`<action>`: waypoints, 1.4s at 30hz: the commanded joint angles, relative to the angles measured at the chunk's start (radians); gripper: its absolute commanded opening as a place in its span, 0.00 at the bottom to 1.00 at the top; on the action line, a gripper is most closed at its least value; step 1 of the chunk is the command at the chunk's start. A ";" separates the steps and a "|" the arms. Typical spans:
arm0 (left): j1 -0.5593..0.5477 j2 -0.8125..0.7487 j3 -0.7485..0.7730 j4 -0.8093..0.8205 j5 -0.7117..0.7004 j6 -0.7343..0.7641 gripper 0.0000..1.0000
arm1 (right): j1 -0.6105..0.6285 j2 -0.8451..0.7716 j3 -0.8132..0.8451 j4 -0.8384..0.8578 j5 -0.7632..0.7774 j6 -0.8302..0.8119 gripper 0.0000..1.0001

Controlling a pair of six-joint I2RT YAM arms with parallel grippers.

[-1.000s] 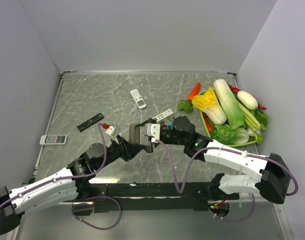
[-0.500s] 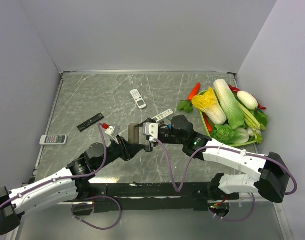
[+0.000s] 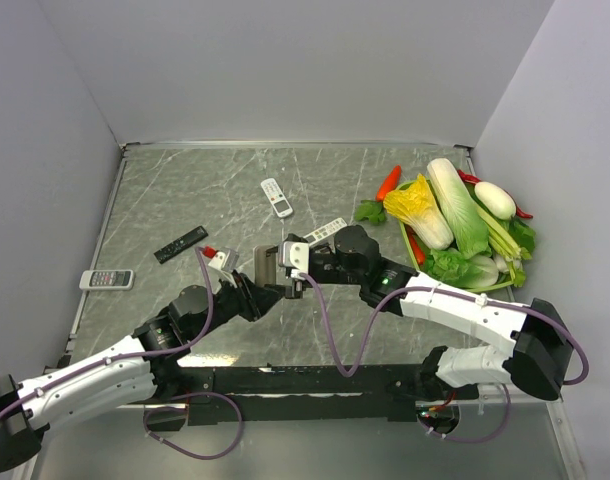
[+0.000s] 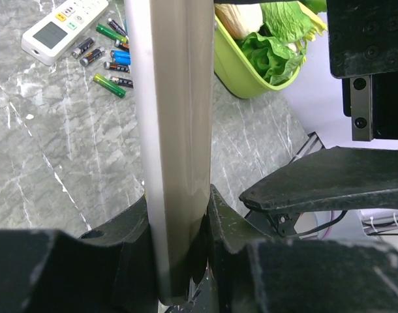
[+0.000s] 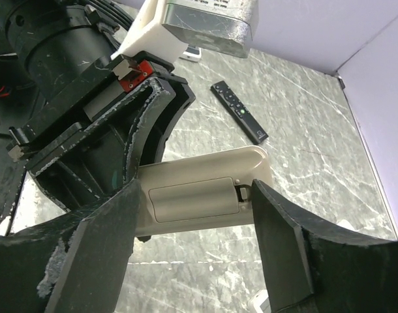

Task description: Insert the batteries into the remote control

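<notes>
Left gripper (image 4: 178, 210) clamped on remote control (image 4: 176, 130), raised off surface | right gripper (image 5: 198, 195) spread wide astride its back | batteries (image 4: 111, 62) loose on grey marble table (image 3: 185, 190) | pale walls (image 3: 285, 70) enclose three sides

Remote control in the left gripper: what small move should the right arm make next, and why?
Probably close the right gripper gently onto the battery cover and slide it off. The left gripper clamps the remote control with its beige back facing the right wrist camera. The cover looks shut, and the right jaws stand open on either side of it. The batteries lie loose, not yet loaded.
</notes>
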 commanded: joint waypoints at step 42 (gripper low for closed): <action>0.040 -0.142 -0.025 0.155 0.072 0.074 0.01 | 0.057 0.273 0.231 -0.418 -0.211 -0.035 0.27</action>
